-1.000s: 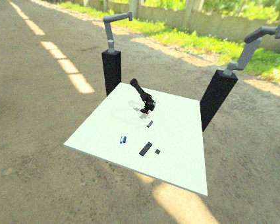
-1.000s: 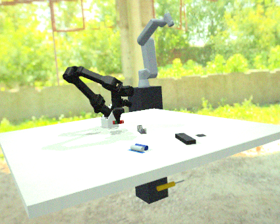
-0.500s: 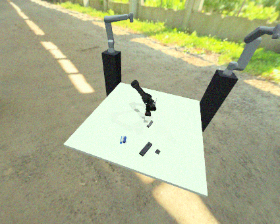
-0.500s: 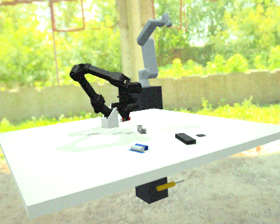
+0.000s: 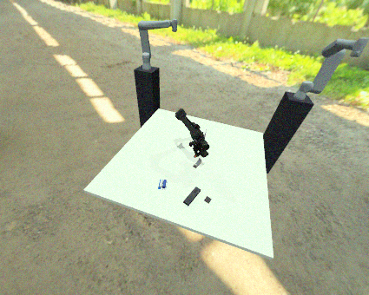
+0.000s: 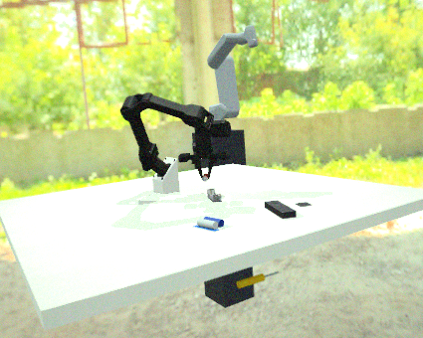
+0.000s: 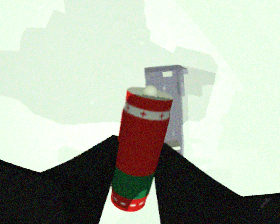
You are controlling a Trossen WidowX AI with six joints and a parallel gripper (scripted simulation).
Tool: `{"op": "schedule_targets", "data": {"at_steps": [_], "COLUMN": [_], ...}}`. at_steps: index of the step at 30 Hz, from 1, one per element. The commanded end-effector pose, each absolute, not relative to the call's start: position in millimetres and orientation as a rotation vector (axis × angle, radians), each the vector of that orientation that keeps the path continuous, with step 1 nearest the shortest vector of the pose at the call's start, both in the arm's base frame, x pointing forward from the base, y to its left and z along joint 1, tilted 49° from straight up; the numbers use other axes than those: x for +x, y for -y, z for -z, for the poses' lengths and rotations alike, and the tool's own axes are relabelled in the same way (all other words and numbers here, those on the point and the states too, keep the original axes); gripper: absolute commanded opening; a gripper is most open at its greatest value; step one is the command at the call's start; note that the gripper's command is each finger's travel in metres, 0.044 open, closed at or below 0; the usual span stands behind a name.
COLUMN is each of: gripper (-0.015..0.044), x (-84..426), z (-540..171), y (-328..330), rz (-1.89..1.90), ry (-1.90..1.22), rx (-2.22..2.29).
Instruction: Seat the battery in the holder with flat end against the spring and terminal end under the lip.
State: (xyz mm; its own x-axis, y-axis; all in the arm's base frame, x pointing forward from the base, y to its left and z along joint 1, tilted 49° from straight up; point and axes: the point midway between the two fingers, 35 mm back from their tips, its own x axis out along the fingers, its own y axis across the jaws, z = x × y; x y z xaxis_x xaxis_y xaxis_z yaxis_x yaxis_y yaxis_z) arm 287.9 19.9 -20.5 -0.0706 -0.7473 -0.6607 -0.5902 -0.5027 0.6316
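A: "The black gripper (image 5: 197,154) (image 6: 205,174) (image 7: 138,147) was closed on a cylindrical battery (image 5: 195,156) (image 6: 205,177) (image 7: 143,145), one finger on either side. The battery was raised above the white tabletop (image 5: 131,173) (image 6: 110,258) (image 7: 241,135)."

B: "How was the battery marked and turned?"

A: "Its casing was red, with a green band near the flat end and a pale band of red plus signs near the terminal end. In the wrist view, the pale terminal nub pointed toward the top, and the long axis leaned slightly."

B: "And the battery holder (image 5: 198,163) (image 6: 214,195) (image 7: 178,112)?"

A: "It was a grey, open part resting on the tabletop, near the gripper. The battery was outside it, apart from and higher than it; in the wrist view the battery hid part of it."

B: "Which objects lay elsewhere on the table?"

A: "A white cylinder (image 6: 206,224) lay beside a blue cylinder (image 6: 217,222). Well apart from these were a black rectangular block (image 5: 192,196) (image 6: 280,209) and, near that block, a small dark flat square (image 5: 207,199) (image 6: 303,204)."

B: "What occupied the surroundings?"

A: "The top view included two grey arms, each mounted on a tall black pedestal. In the exterior view, a yellow-handled screwdriver (image 6: 250,281) appeared below the table edge."
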Motion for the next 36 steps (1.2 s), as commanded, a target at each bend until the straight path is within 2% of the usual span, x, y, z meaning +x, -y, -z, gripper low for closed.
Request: {"op": "schedule_targets", "data": {"at_steps": [1, 4, 9, 20, 36], "gripper": [0.0067, 0.0067, 0.0067, 0.0067, 0.0067], "x": [301.3, 309.0, 309.6, 300.7, 303.4], "z": [28.0, 33.0, 33.3, 59.5, 64.6], "y": [-29.2, -33.4, -33.5, -6.0, 0.9], "rz": [1.690, 1.722, 1.723, 1.988, 2.097], "ry": [1.283, 1.158, 1.150, 1.249, 1.287], "rx": [1.944, 1.875, 1.867, 1.688, 1.598]}}
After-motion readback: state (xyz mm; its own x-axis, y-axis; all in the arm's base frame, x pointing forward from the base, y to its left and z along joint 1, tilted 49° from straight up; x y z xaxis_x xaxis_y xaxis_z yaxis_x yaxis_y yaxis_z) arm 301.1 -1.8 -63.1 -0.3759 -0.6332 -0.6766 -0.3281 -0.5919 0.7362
